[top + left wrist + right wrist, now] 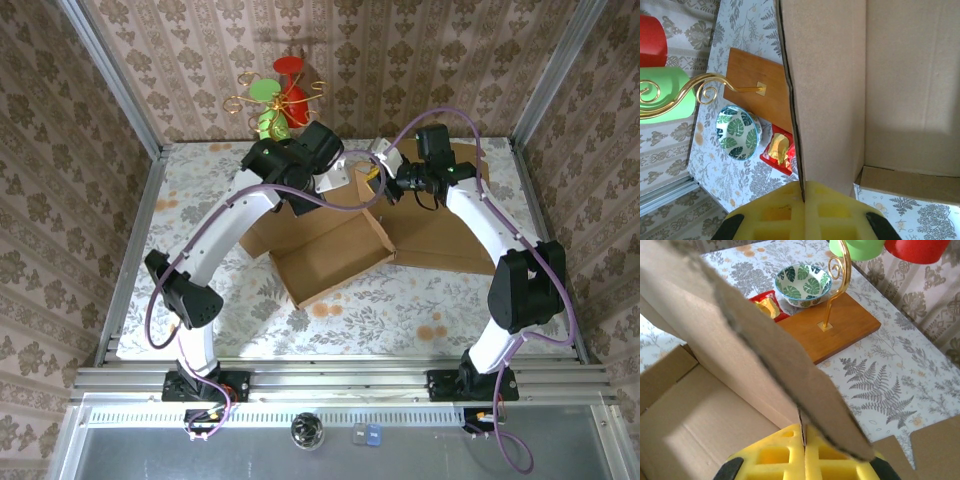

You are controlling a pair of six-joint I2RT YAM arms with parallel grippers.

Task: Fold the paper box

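Fold in progress: a cardboard box (330,250) lies open on the far half of the counter (200,200), flaps spread; the left jaws are clamped on the edge of an upright wall, yellow pads (775,215) meeting at the cardboard; the right jaws are pinched on a raised flap, pads (772,455) pressed against it; the left arm (230,225) and right arm (490,225) arch inward over the box's far side; the wrist views pick out a leaf-patterned bowl (737,132), a red packet (776,150) and a wooden base (832,327) beyond the box.
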